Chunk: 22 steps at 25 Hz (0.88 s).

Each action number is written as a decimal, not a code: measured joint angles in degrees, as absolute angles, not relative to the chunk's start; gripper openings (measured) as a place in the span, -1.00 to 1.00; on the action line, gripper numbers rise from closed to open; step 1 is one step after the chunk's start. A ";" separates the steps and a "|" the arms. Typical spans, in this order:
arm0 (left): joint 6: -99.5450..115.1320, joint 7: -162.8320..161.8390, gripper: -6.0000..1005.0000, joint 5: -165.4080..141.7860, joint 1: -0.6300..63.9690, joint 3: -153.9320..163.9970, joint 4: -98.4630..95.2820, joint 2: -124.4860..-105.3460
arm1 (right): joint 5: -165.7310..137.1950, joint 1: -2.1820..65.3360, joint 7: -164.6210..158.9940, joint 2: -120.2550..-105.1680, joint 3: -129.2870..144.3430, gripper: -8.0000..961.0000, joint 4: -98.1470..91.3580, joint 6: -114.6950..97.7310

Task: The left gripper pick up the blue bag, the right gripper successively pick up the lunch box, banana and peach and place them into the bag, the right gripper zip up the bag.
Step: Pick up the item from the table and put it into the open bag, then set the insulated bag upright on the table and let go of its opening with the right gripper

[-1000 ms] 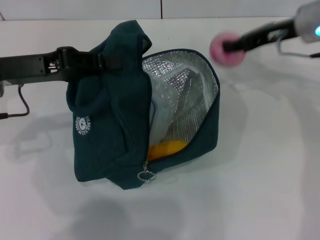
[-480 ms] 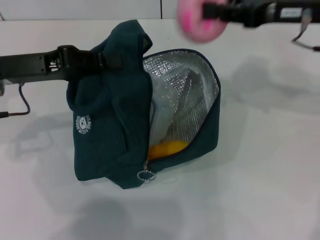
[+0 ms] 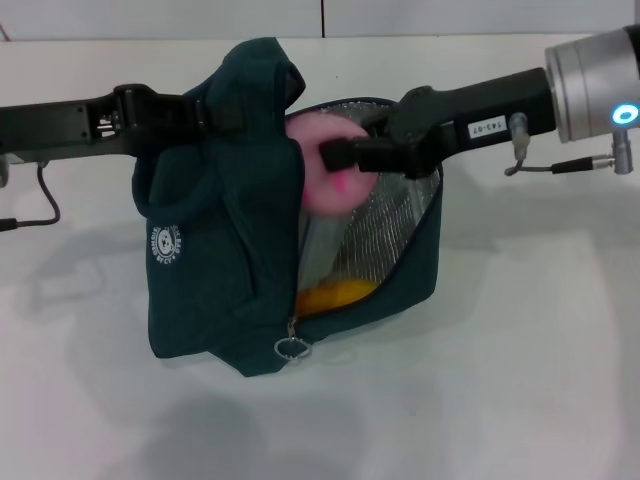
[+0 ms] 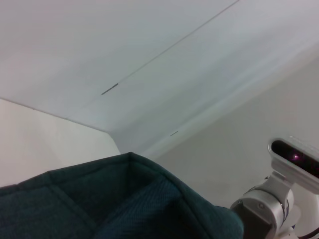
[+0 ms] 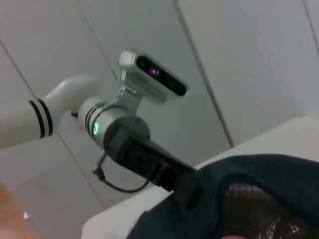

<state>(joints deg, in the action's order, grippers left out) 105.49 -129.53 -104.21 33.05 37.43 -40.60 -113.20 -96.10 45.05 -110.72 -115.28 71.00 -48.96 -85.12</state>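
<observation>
The blue bag (image 3: 215, 250) hangs open over the white table, held up by its top by my left gripper (image 3: 228, 115), which is shut on the fabric. Its silver foil lining (image 3: 385, 235) faces right. My right gripper (image 3: 345, 158) is shut on the pink peach (image 3: 322, 165) and holds it in the bag's mouth, near the top. The banana (image 3: 333, 296) lies at the bottom of the bag. The clear lunch box (image 3: 312, 245) stands inside, mostly hidden. The bag's fabric also shows in the left wrist view (image 4: 114, 199) and the right wrist view (image 5: 259, 184).
The zipper's metal ring pull (image 3: 291, 349) hangs at the bag's lower front corner. The white table (image 3: 520, 350) lies around the bag. A black cable (image 3: 45, 205) trails at the left edge. The left arm (image 5: 134, 149) shows in the right wrist view.
My right gripper has carried the peach from the far right, leftward, into the open mouth of the bag. The left gripper and the bag have stayed still.
</observation>
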 joint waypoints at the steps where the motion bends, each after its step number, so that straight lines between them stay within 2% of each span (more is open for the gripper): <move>1: 105.47 -129.53 -0.92 -104.19 33.05 37.44 -40.61 -113.20 | -96.44 45.24 -110.57 -115.28 71.20 -0.76 -48.94 -85.01; 6: 105.40 -129.55 -0.92 -104.14 33.05 37.37 -40.60 -113.16 | -97.22 45.69 -110.09 -115.31 71.17 -0.86 -49.14 -84.74; 12: 105.29 -129.54 -0.92 -104.08 33.10 37.35 -40.61 -113.12 | -97.23 45.99 -109.10 -115.31 71.19 -0.41 -48.93 -84.71; 22: 105.24 -129.47 -0.92 -103.98 32.90 37.26 -40.60 -113.11 | -96.80 43.93 -109.14 -115.22 66.46 0.49 -49.67 -85.00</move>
